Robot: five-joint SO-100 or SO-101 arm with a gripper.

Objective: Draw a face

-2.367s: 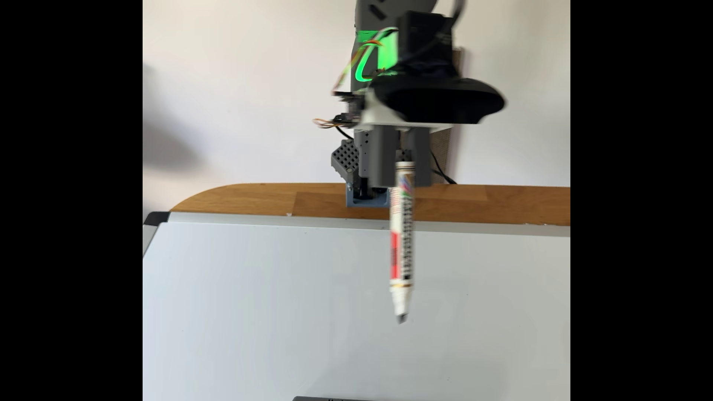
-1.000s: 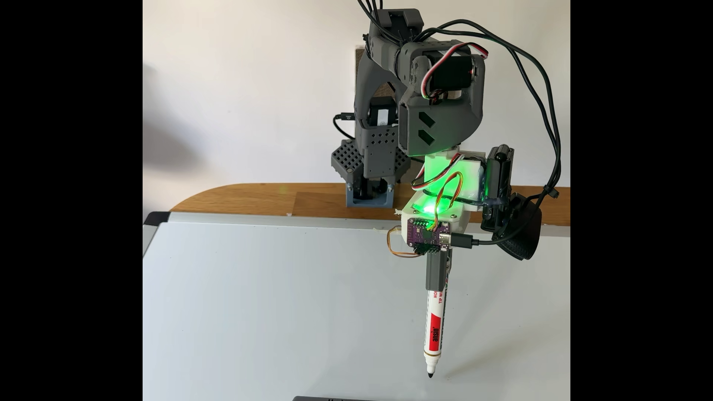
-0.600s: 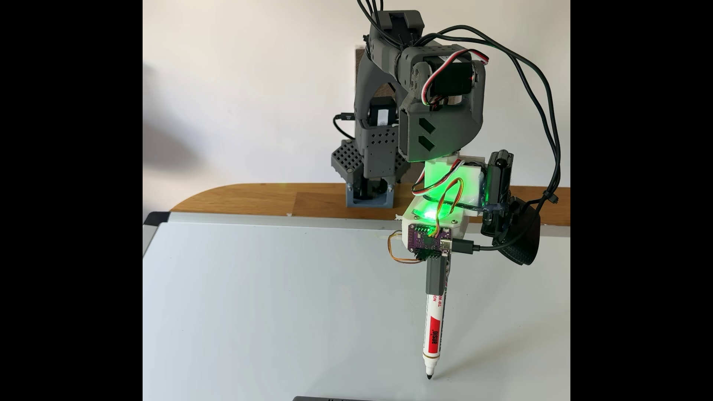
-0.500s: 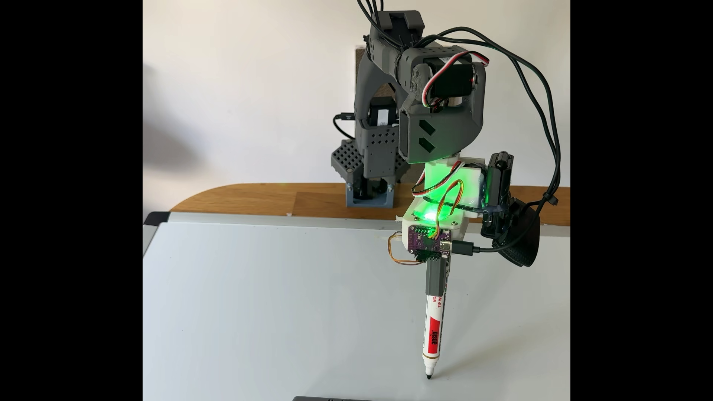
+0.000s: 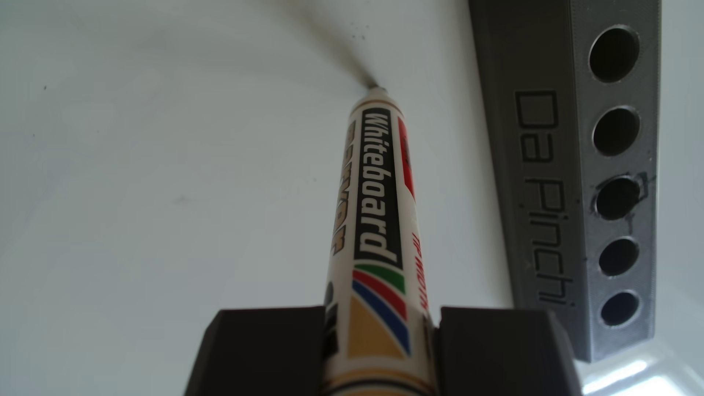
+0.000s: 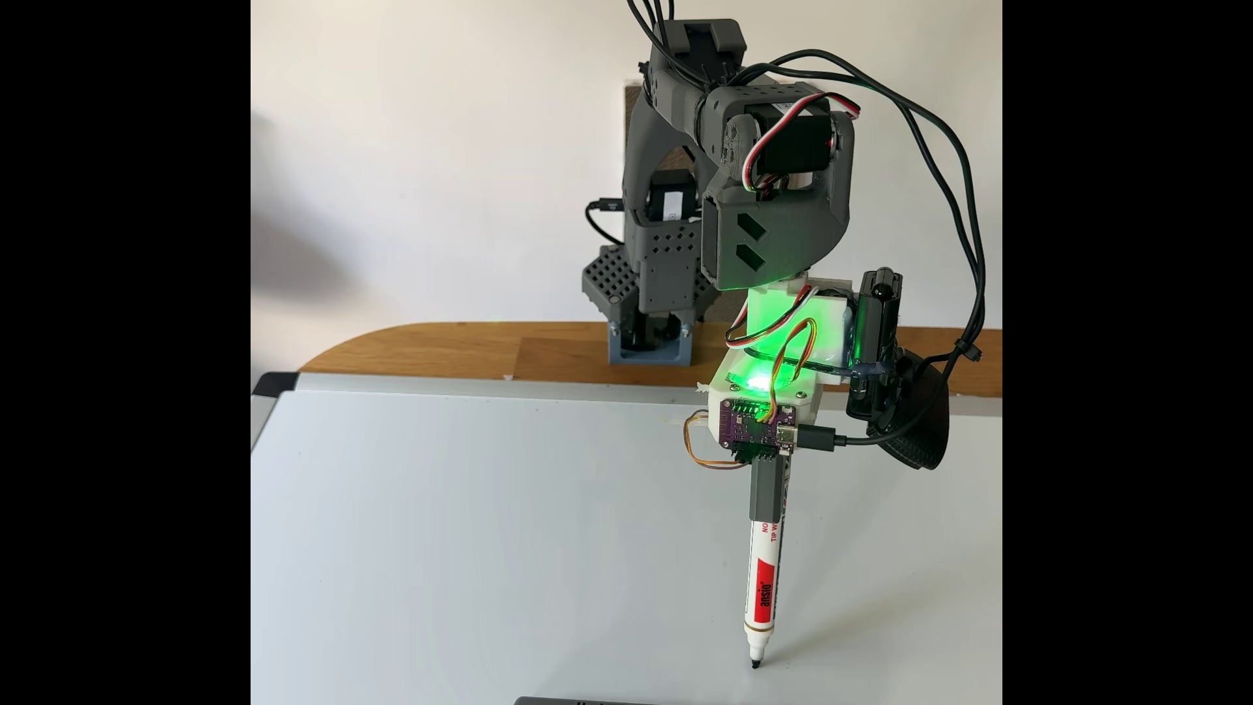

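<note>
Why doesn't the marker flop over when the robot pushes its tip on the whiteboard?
The whiteboard marker looks like a stiff plastic tube, so it probably won't bend. The gripper pinches its barrel on both sides, likely steadying it. Its round, glossy body might slip or roll if let go on the smooth whiteboard.

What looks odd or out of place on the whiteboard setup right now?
Little stands out. The white whiteboard marker is clamped in the end effector with its tip at the glossy white whiteboard. The grey printed pen block with round holes has black ink scuffs around its middle hole, and faint specks dot the board.
</note>
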